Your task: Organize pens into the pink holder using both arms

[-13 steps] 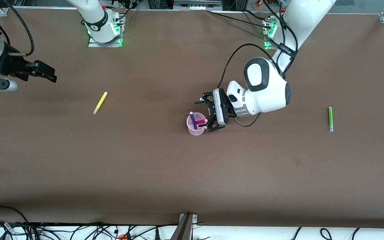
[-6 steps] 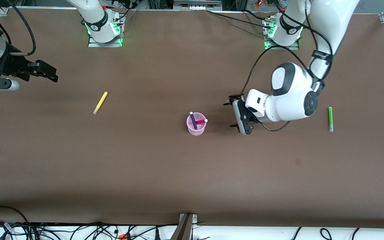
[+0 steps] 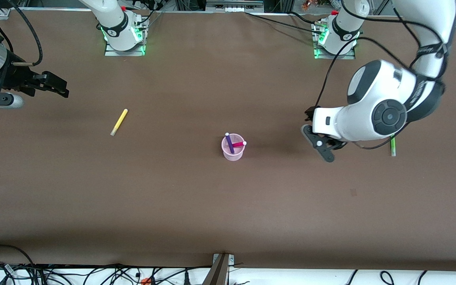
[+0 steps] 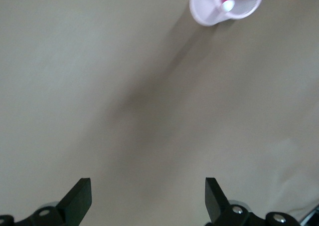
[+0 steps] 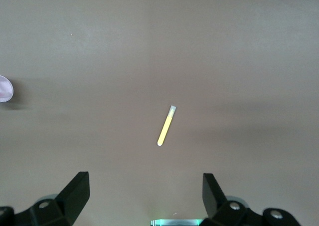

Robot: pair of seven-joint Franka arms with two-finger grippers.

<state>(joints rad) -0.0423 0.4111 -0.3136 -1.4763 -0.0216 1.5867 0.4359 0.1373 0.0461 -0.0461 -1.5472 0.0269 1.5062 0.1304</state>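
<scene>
Front view: a brown table [image 3: 196, 206] seen from high up, with both robot bases along the top edge. Near the middle stands the pink holder [image 3: 232, 153], a small pale cup. Two pens already lean inside it, crossing each other: the dark purple pen [image 3: 229, 143] and the magenta pen [image 3: 238, 144]. The yellow pen [image 3: 119, 122] lies flat on the table toward the right arm's end, well apart from the holder. The green pen [image 3: 392, 146] lies flat toward the left arm's end, partly covered by the left arm's white wrist. The left gripper [image 3: 320, 143] hangs over bare table between the holder and the green pen, holding nothing. The right gripper [image 3: 56, 88] waits in the air at the right arm's end of the table, also empty.

Left wrist view: the left gripper's two black fingers [image 4: 79, 200] stand spread wide with only bare table between them. The pink holder [image 4: 204, 16] shows farther off, with the purple and magenta pens in it.

Right wrist view: the right gripper's fingers [image 5: 77, 191] are likewise spread apart and empty. The yellow pen [image 5: 166, 125] lies on the table ahead of them, and a sliver of the pink holder [image 5: 5, 89] shows at the edge.

Judged from this, the task is about half done: two pens are in, and the yellow and green pens are left to collect.
</scene>
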